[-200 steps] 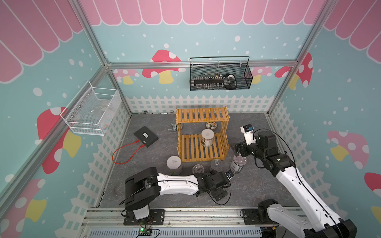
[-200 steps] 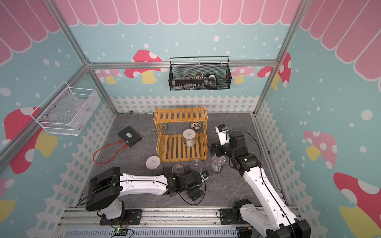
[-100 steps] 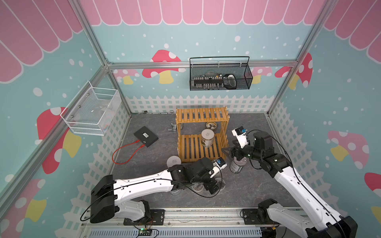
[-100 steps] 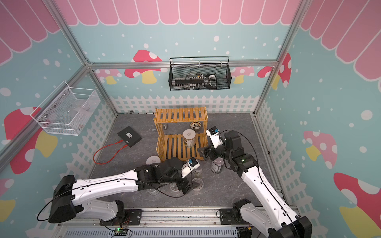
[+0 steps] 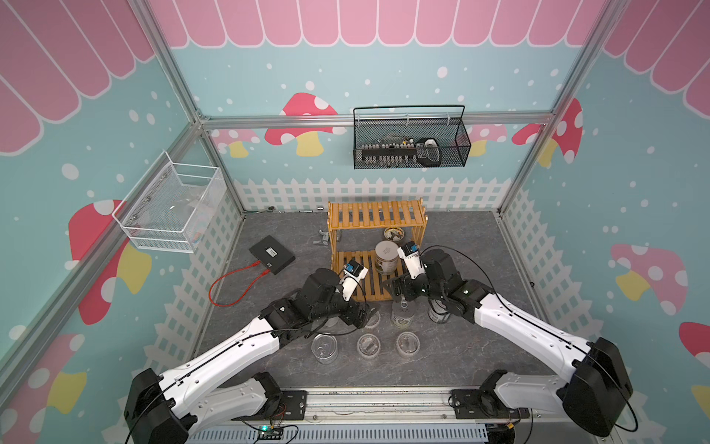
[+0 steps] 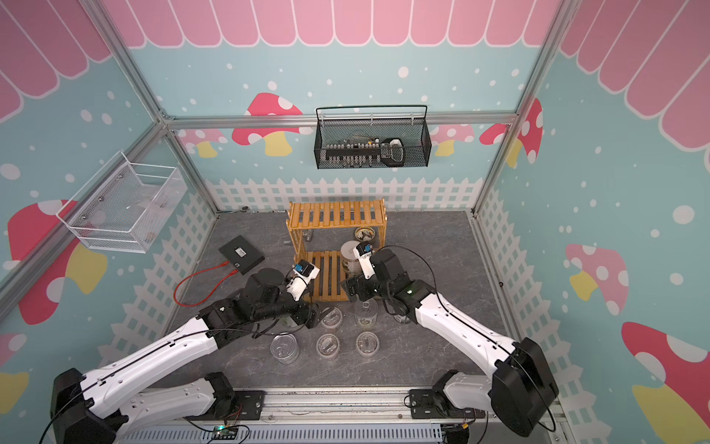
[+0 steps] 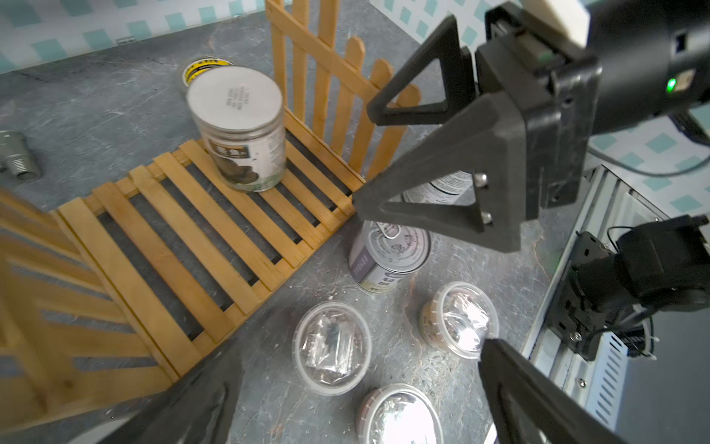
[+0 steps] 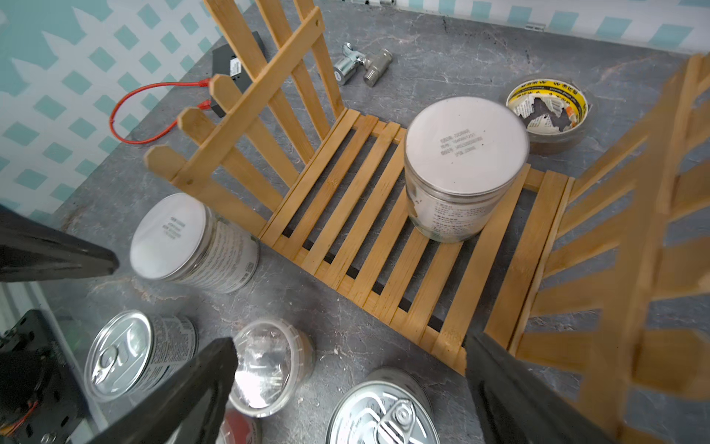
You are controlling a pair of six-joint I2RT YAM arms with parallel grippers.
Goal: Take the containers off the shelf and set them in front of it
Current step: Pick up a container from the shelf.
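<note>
left tool [image 5: 360, 312]: released, empty, over worktop [image 5: 461, 250] | right tool [image 5: 395, 290]: released, empty, at shelf [image 5: 376, 215] front | white-lidded jar [image 5: 386, 256]: upright on lower tier | other containers [image 5: 368, 345]: seemingly seven, on worktop before shelf

The left half of the shelf's [image 8: 365, 215] lower tier lay open. A white-lidded jar [image 8: 461, 153] filled the right half, hemmed in by the picket side and a round dish [image 8: 547, 107] just behind. Tins [image 5: 325, 348] and clear jars [image 5: 368, 345] crowded the desk [image 5: 461, 346] along the shelf's near edge, leaving narrow gaps. The left pincer [image 5: 361, 313] and right pincer [image 5: 395, 290], both spread wide, hung over them.
</note>
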